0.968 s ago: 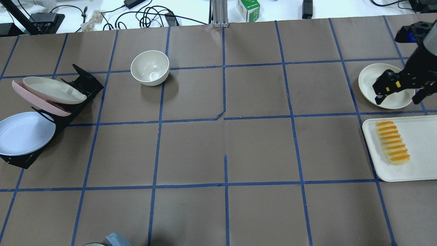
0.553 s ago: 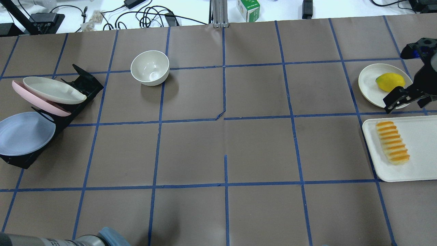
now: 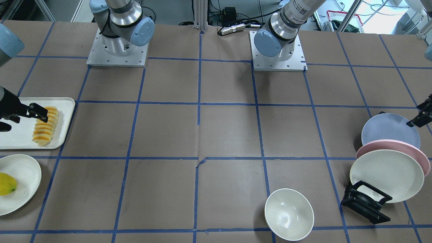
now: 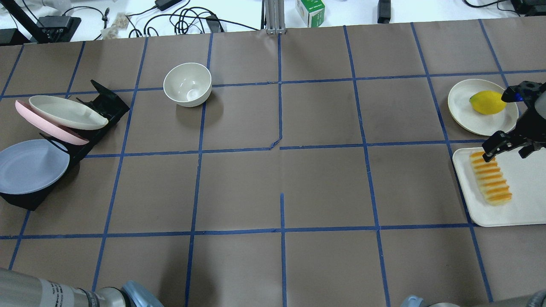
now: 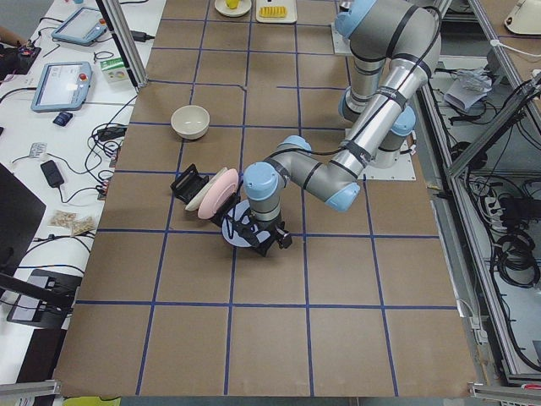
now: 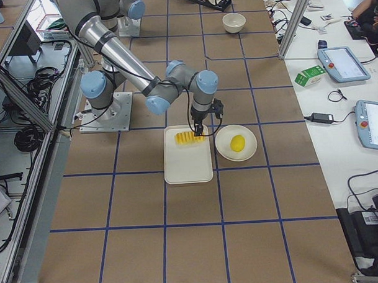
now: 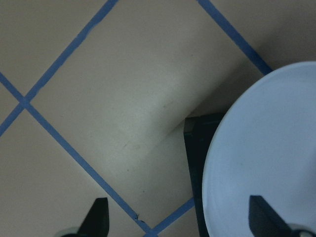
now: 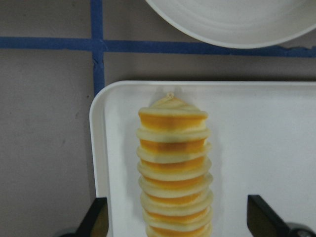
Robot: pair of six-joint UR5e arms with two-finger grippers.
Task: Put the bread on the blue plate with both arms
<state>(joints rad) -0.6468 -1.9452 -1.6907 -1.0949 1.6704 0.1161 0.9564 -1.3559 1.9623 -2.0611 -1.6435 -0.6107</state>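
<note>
The bread [image 4: 490, 178], a ridged orange-topped loaf, lies on a white tray [image 4: 524, 200] at the table's right; it also shows in the front view [image 3: 45, 125]. My right gripper [image 4: 507, 151] is open and hovers over the loaf's far end. In the right wrist view its fingertips [image 8: 98, 217] straddle the bread [image 8: 174, 168] without touching. The blue plate [image 4: 32, 166] leans in a black rack [image 4: 104, 104] at the far left. My left gripper [image 3: 422, 116] is open and empty at the plate's [image 3: 388, 130] edge. In the left wrist view one fingertip [image 7: 261, 217] is over the plate [image 7: 266, 148].
A pink plate [image 4: 25, 113] and a cream plate [image 4: 66, 111] lean in the same rack behind the blue one. A cream bowl [image 4: 187, 84] stands at the back centre-left. A yellow lemon [image 4: 487, 102] lies on a cream plate [image 4: 463, 106] beyond the tray.
My right gripper has moved from above the lemon plate toward me, to over the bread's far end. My left arm has come further into the overhead view's bottom left.
</note>
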